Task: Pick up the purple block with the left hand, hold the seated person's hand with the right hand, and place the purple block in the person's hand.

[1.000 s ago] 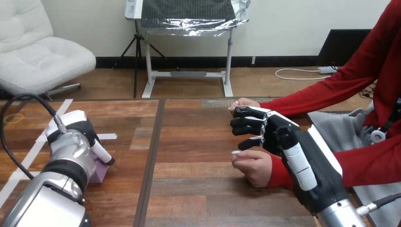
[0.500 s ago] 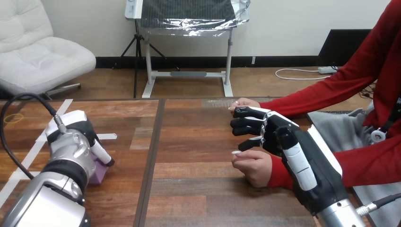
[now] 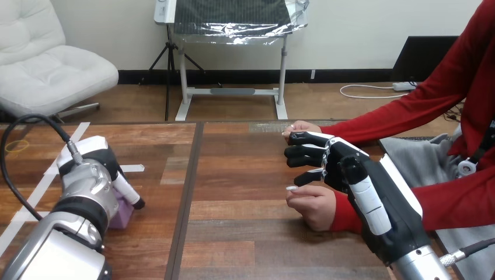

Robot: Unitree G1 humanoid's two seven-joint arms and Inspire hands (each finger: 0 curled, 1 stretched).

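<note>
The purple block (image 3: 121,212) lies on the wooden table (image 3: 245,233) at the near left, mostly hidden behind my left hand (image 3: 96,158), which hangs right over it and touches it. My right hand (image 3: 341,166) floats open at the right, fingers pointing left, nothing in it. It sits between the person's two hands. The person's nearer hand (image 3: 313,203) rests as a loose fist on the table, just below and in front of my right hand, close to it. The person's farther hand (image 3: 301,126) lies beyond my fingertips. I see no grip on either.
White tape strips (image 3: 36,192) cross the table's left part, with a short piece (image 3: 132,168) beside my left hand. A dark seam (image 3: 188,192) runs down the tabletop. The person's red sleeves (image 3: 408,111) take up the right side.
My left hand has shifted very slightly down and right over the purple block. My right hand and the person's hands have stayed still.
</note>
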